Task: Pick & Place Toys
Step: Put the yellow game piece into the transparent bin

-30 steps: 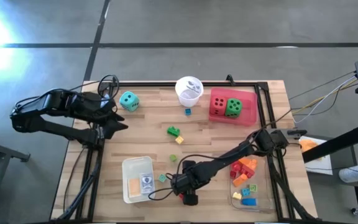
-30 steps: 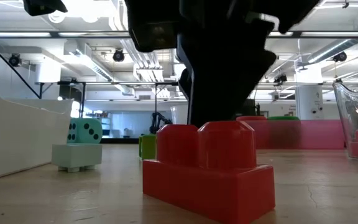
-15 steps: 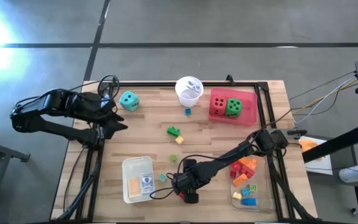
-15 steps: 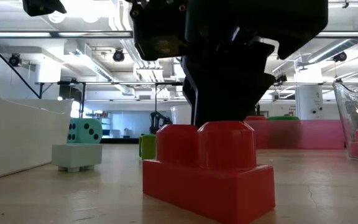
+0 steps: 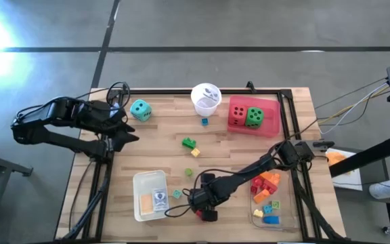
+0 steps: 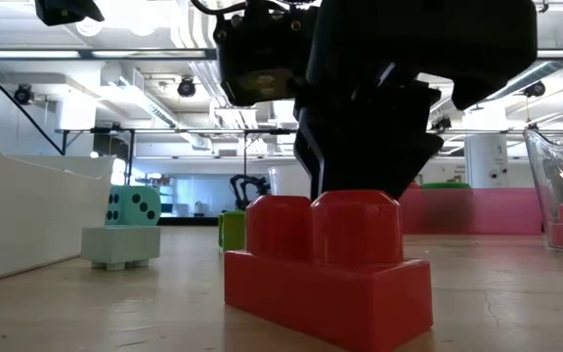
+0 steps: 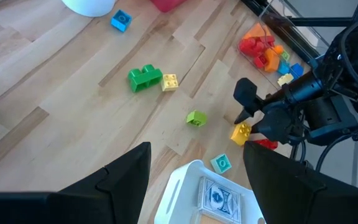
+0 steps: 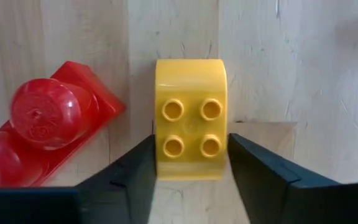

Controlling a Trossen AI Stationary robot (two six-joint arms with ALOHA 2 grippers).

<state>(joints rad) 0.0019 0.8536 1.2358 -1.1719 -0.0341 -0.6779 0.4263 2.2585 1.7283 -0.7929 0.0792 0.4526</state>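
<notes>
A yellow four-stud brick lies on the wooden table near its front edge, and a red brick lies right beside it. My right gripper points down with a finger on each side of the yellow brick. The left wrist view shows that gripper over the yellow brick. In the low view the red brick hides the yellow one. My left gripper waits open above the table's left edge. My right gripper pinches the yellow brick between its two fingers, one on each long side near one end. The fingers come from above, pointing down, and lie across the brick. The brick sits flat on the table, studs up.
A clear tray of bricks stands to the right of the gripper and a white tray with cards to its left. Farther back are a green brick, a white cup, a teal die and a pink tray with two dice.
In the low view my right gripper has settled slightly lower behind the red brick. The bricks have kept their places.
</notes>
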